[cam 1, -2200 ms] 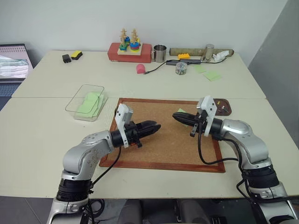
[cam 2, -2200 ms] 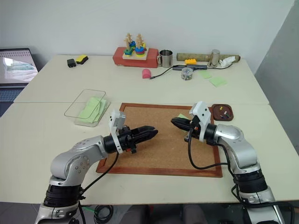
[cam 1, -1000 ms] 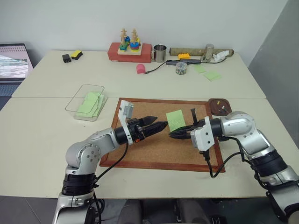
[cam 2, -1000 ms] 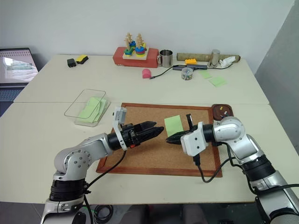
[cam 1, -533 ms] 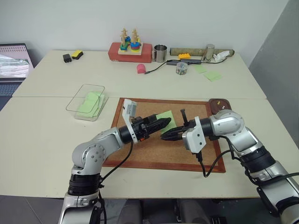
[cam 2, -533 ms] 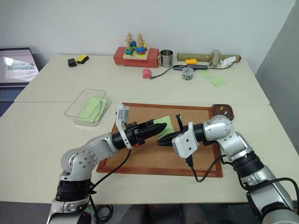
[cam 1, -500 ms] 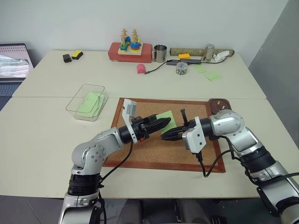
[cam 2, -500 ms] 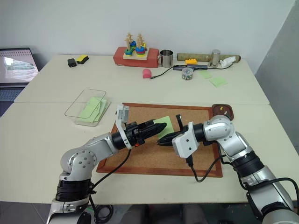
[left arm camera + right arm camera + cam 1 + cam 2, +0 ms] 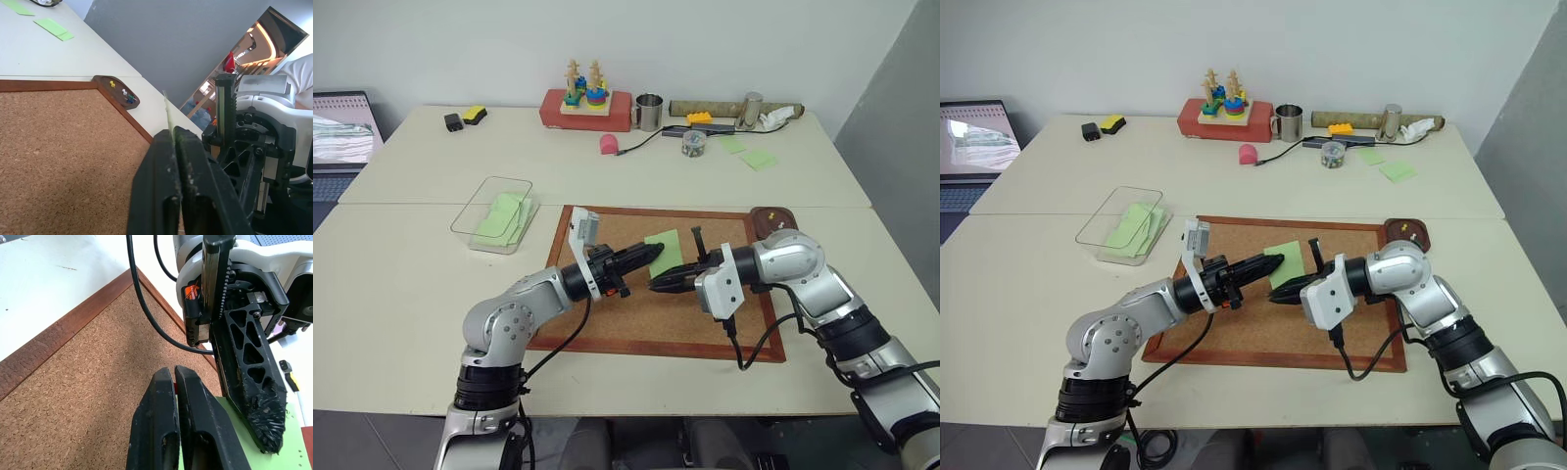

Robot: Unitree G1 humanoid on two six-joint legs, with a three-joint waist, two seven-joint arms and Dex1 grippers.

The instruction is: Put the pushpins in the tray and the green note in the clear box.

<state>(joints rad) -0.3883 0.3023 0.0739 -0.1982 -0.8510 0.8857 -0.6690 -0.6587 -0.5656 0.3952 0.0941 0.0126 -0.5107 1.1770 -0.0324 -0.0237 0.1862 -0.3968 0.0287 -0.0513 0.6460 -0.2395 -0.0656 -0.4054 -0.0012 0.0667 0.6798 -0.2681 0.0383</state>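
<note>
The green note (image 9: 665,251) stands upright above the corkboard (image 9: 607,323), held from both sides. My left gripper (image 9: 653,252) is shut on its upper left edge; the left wrist view shows the thin paper edge (image 9: 168,115) rising between the black fingers (image 9: 161,161). My right gripper (image 9: 656,285) is shut on a red pushpin stuck in the note's lower part (image 9: 283,458). The tray (image 9: 767,212) lies at the corkboard's far right corner with small pushpins (image 9: 124,94) in it. The clear box (image 9: 470,220) sits on the table to the left and holds other green notes.
Along the back of the table stand a red block with stacking rings (image 9: 584,106), a metal mug (image 9: 648,112), a pink object (image 9: 607,145), a small jar (image 9: 692,144) and loose green notes (image 9: 757,158). A laptop (image 9: 342,127) is at the far left.
My right gripper carried the note a little leftward to my left gripper. The left fingers, open a second ago, have closed on the note's edge.
</note>
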